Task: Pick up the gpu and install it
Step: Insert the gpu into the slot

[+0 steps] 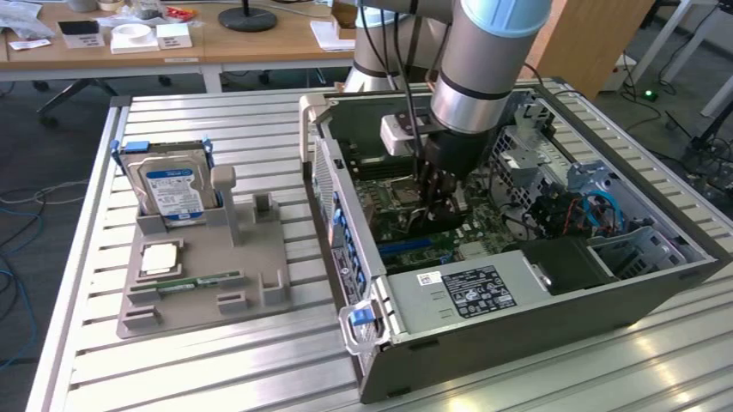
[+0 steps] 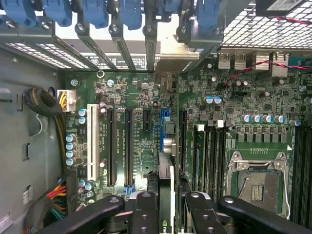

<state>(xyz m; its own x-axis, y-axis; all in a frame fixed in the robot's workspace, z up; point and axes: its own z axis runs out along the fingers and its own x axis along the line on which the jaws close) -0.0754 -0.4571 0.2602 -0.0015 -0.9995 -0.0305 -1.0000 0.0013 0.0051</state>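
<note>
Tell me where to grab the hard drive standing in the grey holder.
Probably best: pinch the hard drive by its free upper part, across the flat faces, from straight above. It stands upright, lower end sunk in the grey holder.

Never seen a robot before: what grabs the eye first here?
The big silver-grey robot arm reaches into the open grey metal computer case, its black gripper clamped on a thin graphics card above the green motherboard. On the exterior view's left, a silver hard drive stands upright.
</note>
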